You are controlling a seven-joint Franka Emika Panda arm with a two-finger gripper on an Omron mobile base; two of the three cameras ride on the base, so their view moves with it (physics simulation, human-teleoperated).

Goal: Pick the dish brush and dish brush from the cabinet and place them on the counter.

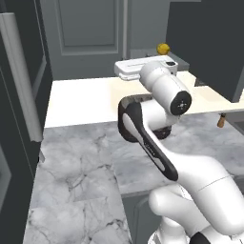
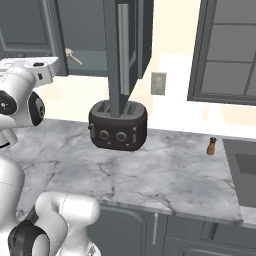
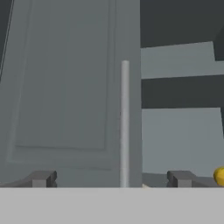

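Tool spread wide and empty, facing the closed door of the cabinet, just in front of its bar handle. Inside the cabinet, beside that door, on the shelf: tan brush, apparently next to a small yellow ball; black brush not made out. Nothing yet lifted out or set on the tabletop; both transfers judged still to do. Below the cabinet: toaster; well to its right, a small shaker. Open cabinet door jutting out above the toaster, a likely obstacle to the reach.
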